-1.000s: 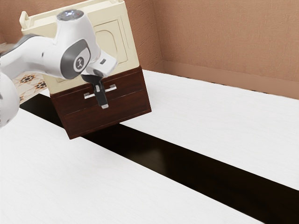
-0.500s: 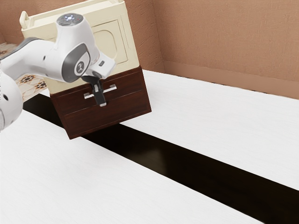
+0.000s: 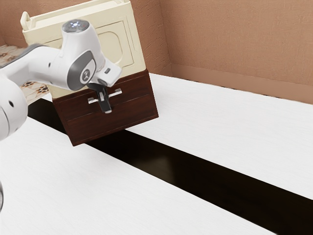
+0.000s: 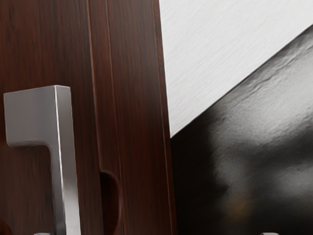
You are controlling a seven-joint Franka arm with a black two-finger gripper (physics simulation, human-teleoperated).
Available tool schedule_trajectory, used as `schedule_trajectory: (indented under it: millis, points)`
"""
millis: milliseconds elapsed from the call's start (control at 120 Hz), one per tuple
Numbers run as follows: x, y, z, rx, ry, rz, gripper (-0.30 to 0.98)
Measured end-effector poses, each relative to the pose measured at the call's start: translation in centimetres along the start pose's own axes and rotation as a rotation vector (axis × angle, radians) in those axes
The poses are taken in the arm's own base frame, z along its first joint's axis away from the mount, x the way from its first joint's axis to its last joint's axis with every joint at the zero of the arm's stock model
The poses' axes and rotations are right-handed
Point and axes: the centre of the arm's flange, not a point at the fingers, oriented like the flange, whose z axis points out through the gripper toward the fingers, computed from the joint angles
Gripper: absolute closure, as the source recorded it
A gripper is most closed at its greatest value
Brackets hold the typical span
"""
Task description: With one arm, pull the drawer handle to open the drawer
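Gripper: the black two-finger gripper (image 3: 106,110) is in front of the drawer, over the middle of the handle; its two tips stand wide apart, and it has hold of nothing.
Handle: the silver metal bar handle (image 3: 118,91) is on the upper part of the dark brown wooden drawer front (image 3: 138,88), passing between the tips.
Cabinet: the cream cabinet body (image 3: 138,54) is above this front, near the far edge of the white table (image 3: 220,127).

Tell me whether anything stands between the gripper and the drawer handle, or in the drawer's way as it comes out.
Nothing visible stands between the gripper and the handle. Nor does anything visible block the drawer, apart from the gripper itself in front of it.
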Motion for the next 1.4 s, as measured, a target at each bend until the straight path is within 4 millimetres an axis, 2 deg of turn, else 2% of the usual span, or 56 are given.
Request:
schedule_trajectory:
  millis: [842,1108,1400]
  points:
    - [0.0,0.7,0.2,-0.065,0.014,-0.079,0.2]
    - [0.5,1.9,0.2,-0.103,-0.002,-0.09,0.18]
    - [0.5,4.1,-0.9,-0.135,0.001,-0.083,0.23]
